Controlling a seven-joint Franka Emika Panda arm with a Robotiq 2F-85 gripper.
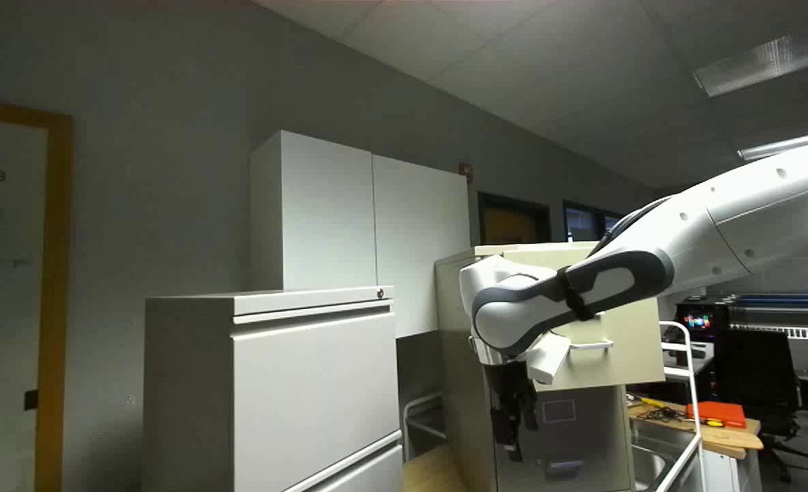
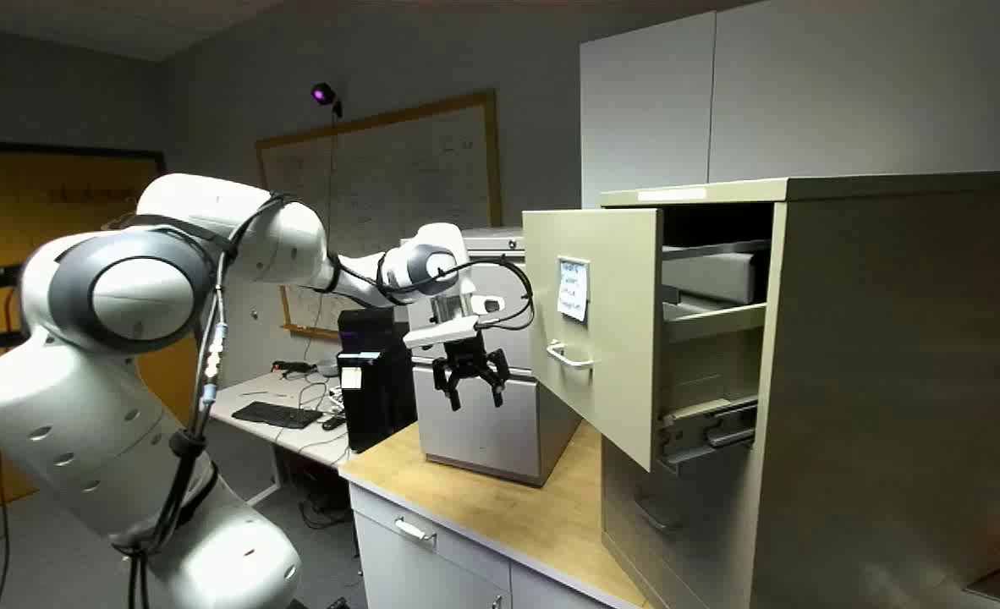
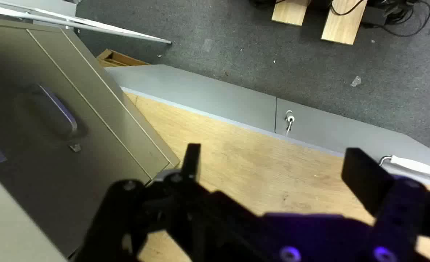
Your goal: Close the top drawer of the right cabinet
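The right cabinet (image 2: 889,381) is a beige metal filing cabinet standing on a wooden top. It also shows in an exterior view (image 1: 453,342) behind my arm and in the wrist view (image 3: 102,189). Its top drawer (image 2: 623,288) is pulled out, with a flat beige front, a paper label and a white handle. Part of the drawer front shows in an exterior view (image 1: 633,348), partly covered by my arm. My gripper (image 2: 476,403) points down, open and empty, beside the drawer front and apart from it. In the wrist view the fingers (image 3: 273,147) are spread above the wooden top.
A pale-grey low cabinet (image 1: 315,396) stands on the same wooden top (image 2: 466,507), behind my gripper. A white two-door cupboard (image 1: 418,239) hangs on the wall. A desk (image 2: 271,397) with a keyboard and a black computer tower (image 2: 381,406) stands farther back.
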